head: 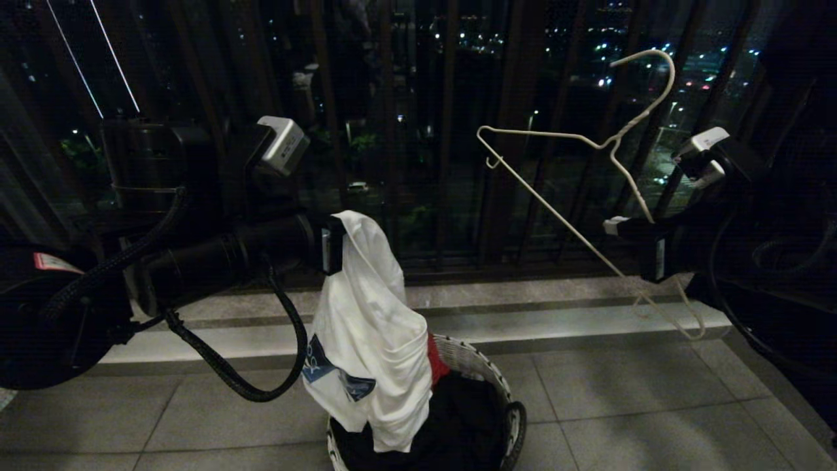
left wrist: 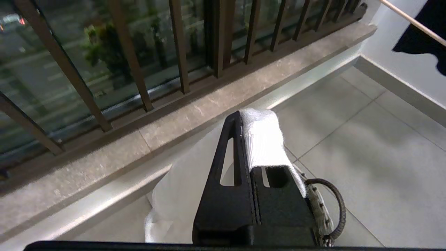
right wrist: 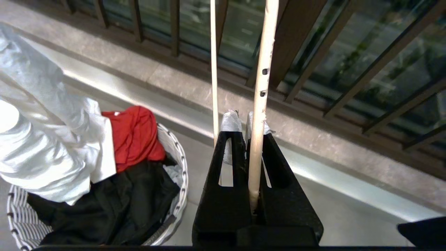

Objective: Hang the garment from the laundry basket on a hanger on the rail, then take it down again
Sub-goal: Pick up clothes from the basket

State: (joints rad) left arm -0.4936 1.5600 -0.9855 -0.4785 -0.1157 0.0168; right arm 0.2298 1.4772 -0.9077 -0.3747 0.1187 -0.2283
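The garment, a white T-shirt with a blue graphic, hangs from my left gripper, which is shut on its top fold. Its lower end trails into the laundry basket on the floor. In the left wrist view the white cloth lies pinched between the jaws of the left gripper and draped over one finger. My right gripper is shut on the thin white wire hanger, held up at the right with its hook uppermost. In the right wrist view the hanger wire runs between that gripper's jaws. The rail is out of view.
A red cloth and a black garment fill the basket. The dark balcony railing and a stone kerb run across ahead. To the right stands a white wall with the hanger wire in front of it.
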